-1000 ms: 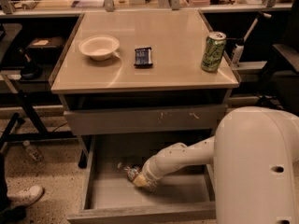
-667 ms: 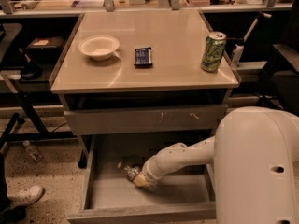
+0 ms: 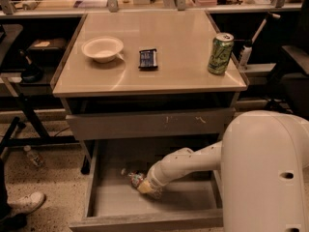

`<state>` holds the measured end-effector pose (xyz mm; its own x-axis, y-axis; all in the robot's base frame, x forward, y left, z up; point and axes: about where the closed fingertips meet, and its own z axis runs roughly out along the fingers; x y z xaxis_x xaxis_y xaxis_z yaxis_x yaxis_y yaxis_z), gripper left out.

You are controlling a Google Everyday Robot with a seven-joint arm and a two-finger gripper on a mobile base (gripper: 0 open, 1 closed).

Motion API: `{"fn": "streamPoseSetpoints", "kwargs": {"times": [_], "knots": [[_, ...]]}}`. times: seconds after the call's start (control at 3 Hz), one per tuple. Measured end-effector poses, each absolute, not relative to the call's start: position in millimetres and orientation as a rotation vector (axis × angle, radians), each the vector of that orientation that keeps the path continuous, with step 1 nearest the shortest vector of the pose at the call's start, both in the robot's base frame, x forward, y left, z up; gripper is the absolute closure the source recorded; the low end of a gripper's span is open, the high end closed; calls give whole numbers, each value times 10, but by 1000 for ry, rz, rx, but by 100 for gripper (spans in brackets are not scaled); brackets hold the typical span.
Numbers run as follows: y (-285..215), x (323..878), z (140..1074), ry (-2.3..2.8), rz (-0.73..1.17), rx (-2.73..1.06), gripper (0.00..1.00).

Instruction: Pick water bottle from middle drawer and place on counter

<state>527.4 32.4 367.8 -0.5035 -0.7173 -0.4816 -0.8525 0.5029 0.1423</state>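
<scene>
The open middle drawer [image 3: 111, 200] holds the water bottle [image 3: 134, 179], lying flat; the gripper [image 3: 146, 187] is against it, grasp impossible to tell. A bowl [image 3: 102, 48] sits on the counter [image 3: 183, 66].

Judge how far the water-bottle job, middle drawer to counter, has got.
Done: the middle drawer is open, with the gripper inside at the water bottle. In hand: seemingly the grasp; the bottle lies on the drawer floor. Left: lifting it out and setting it on the counter.
</scene>
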Motion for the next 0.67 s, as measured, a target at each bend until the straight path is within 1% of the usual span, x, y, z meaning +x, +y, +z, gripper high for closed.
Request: {"fn": "streamPoseSetpoints", "kwargs": {"times": [0.33, 0.67], "knots": [[252, 5211, 3875, 2425, 544, -1231, 100], [70, 5066, 4208, 2465, 545, -1151, 100]]}}
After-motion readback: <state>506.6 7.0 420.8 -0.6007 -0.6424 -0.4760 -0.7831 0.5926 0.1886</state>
